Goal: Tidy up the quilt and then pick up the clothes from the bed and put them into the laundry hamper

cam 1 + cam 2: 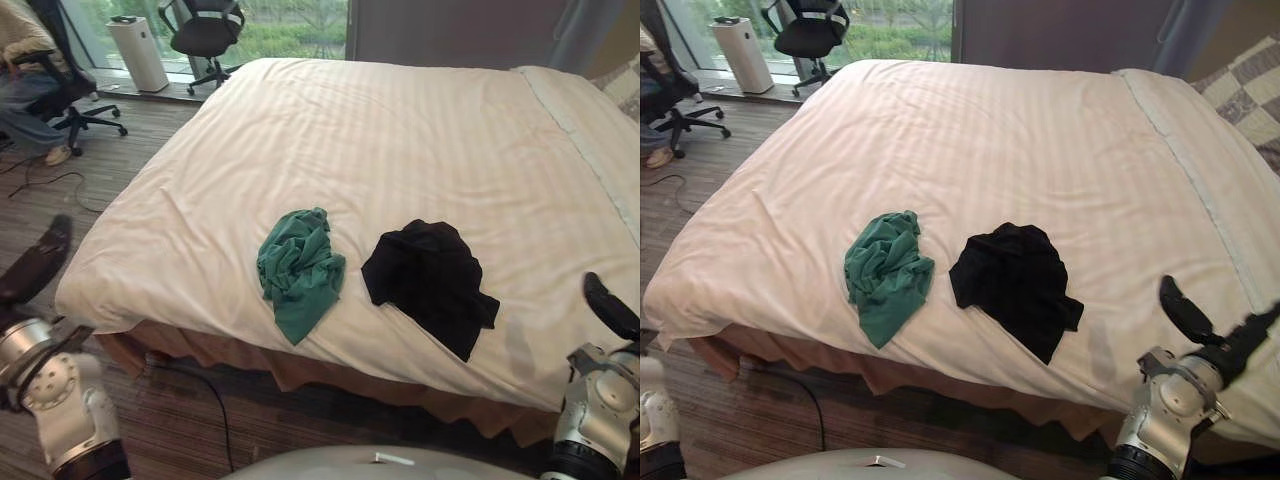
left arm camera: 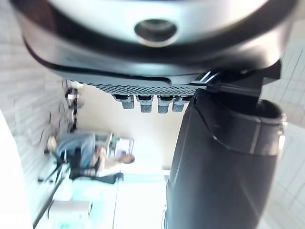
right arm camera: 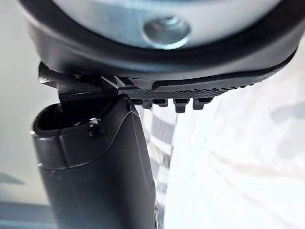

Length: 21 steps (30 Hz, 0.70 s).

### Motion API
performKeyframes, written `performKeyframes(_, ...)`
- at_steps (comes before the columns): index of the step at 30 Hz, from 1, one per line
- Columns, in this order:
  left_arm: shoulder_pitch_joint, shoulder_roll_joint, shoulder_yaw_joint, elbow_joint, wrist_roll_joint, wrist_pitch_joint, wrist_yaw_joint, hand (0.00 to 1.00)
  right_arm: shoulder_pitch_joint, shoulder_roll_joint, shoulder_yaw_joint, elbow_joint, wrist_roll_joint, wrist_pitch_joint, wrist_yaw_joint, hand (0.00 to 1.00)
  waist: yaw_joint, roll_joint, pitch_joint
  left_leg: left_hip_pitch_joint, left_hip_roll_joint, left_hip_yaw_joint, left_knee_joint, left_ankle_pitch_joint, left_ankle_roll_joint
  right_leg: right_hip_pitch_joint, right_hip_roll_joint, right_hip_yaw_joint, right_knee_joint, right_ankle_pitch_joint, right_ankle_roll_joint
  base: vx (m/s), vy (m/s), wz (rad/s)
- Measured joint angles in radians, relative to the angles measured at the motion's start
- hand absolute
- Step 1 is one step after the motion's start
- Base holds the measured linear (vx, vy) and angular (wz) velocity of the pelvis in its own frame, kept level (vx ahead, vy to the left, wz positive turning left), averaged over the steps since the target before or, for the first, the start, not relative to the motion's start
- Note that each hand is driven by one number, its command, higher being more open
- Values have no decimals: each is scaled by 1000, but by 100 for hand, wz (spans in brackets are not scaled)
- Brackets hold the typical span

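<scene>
A crumpled green garment (image 1: 300,268) and a black garment (image 1: 430,275) lie side by side, not touching, near the lower edge of the smooth white quilt (image 1: 380,130). The left hand (image 1: 35,262), lower left, and right hand (image 1: 610,305), lower right, hang empty with fingers straight.

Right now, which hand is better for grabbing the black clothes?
Probably the right hand: the black clothes lie on the quilt toward its side. The left hand sits to the left of the green clothes.
</scene>
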Motion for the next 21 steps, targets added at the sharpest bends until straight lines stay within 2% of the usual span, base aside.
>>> performKeyframes(1,0,0,-48,-15,3,-1,-10,100,-7,0,24,0,-1,0,17,100,-11,13,15,6,11,1,13,-5,8,-25,3,18,54,-10,-1,50,3,-32)
performKeyframes(2,-6,1,-105,-17,19,-3,-33,100,-8,-1,60,-3,-10,0,31,100,-24,18,22,10,16,8,17,-8,10,-44,-4,35,47,-36,-15,24,40,-28)
performKeyframes(3,-10,2,-131,-18,34,-3,-45,100,-9,-1,78,-6,-25,0,41,100,-31,15,26,8,15,13,26,-17,8,-54,-13,44,22,-28,-4,18,40,-33)
performKeyframes(4,-21,3,-173,-18,43,-3,-70,100,-9,-2,116,-21,-39,0,59,100,-47,4,43,8,13,26,51,-45,-6,-70,-31,67,-1,-4,28,31,-10,-35)
performKeyframes(5,-21,-5,-220,-17,46,-2,-88,100,-8,-3,149,-33,-46,1,74,100,-65,0,57,7,22,39,76,-55,-10,-65,-24,80,6,0,27,47,-67,-42)
performKeyframes(6,-21,-9,-240,-17,55,-1,-95,100,-5,-5,165,-51,-49,4,79,100,-67,0,64,6,27,48,87,-60,-15,-63,-21,96,8,0,27,82,-107,-56)
performKeyframes(8,-21,-33,-297,-11,112,4,-117,100,7,-41,232,-132,-78,5,97,100,-80,15,82,4,41,81,126,-79,-21,-75,-8,141,19,0,27,107,-77,-65)
performKeyframes(9,-22,-37,-325,-4,118,7,-131,100,8,-58,275,-171,-78,4,110,100,-98,5,95,-28,48,91,220,-96,-21,-73,-17,162,24,0,26,87,-52,-48)
performKeyframes(10,-30,-40,-335,3,117,7,-138,100,8,-57,300,-188,-79,2,115,100,-100,-17,108,-59,45,99,271,-122,-37,-70,-30,179,23,0,26,45,-43,-58)
performKeyframes(11,-45,-55,-359,19,114,7,-144,100,6,-64,332,-219,-82,-8,122,100,-98,-20,122,-65,23,97,148,-115,-44,-71,-42,205,23,1,27,-13,-40,-48)
performKeyframes(12,-55,-73,-381,32,108,7,-144,100,5,-69,349,-241,-97,-12,127,100,-109,-7,132,-66,23,93,25,-26,-31,-72,-34,206,23,0,29,16,-21,-67)
performKeyframes(13,-49,-92,-398,44,101,7,-144,100,7,-68,372,-248,-113,-14,132,100,-106,2,137,-57,28,106,1,50,-38,-75,-24,225,24,-2,32,72,1,-52)
performKeyframes(14,-49,-111,-420,63,70,11,-143,100,23,-58,417,-257,-114,-14,138,100,-111,3,137,-57,26,125,-11,58,-34,-87,-25,231,24,2,40,126,12,-44)
performKeyframes(16,-60,-113,-452,82,36,32,-141,100,39,-21,467,-261,-115,-13,153,100,-121,-12,148,-68,26,140,-10,56,-31,-108,-26,234,31,3,40,100,-6,-20)
performKeyframes(17,-59,-118,-469,95,33,47,-136,100,45,10,493,-261,-117,-11,158,100,-119,-9,155,-68,36,153,-10,56,-29,-141,-14,240,82,3,41,61,-53,-33)
performKeyframes(18,-60,-135,-477,116,33,50,-125,100,43,25,512,-262,-118,-10,163,100,-122,17,172,-62,65,156,-8,55,-27,-213,13,246,181,-20,31,40,-56,-33)
performKeyframes(19,-60,-147,-478,122,33,51,-119,100,48,27,521,-265,-118,-10,163,100,-123,21,175,-61,67,162,-7,55,-27,-224,12,251,151,-25,22,26,-44,-27)
performKeyframes(20,-57,-162,-478,122,34,51,-110,100,65,30,537,-278,-119,-10,163,100,-119,10,172,-61,59,178,-3,47,-33,-231,-9,262,55,16,38,39,-47,-5)
performKeyframes(21,-58,-177,-477,126,35,51,-108,100,80,34,537,-295,-126,-11,163,100,-129,15,184,-64,67,178,17,18,-50,-228,-11,253,37,60,47,70,-76,-8)
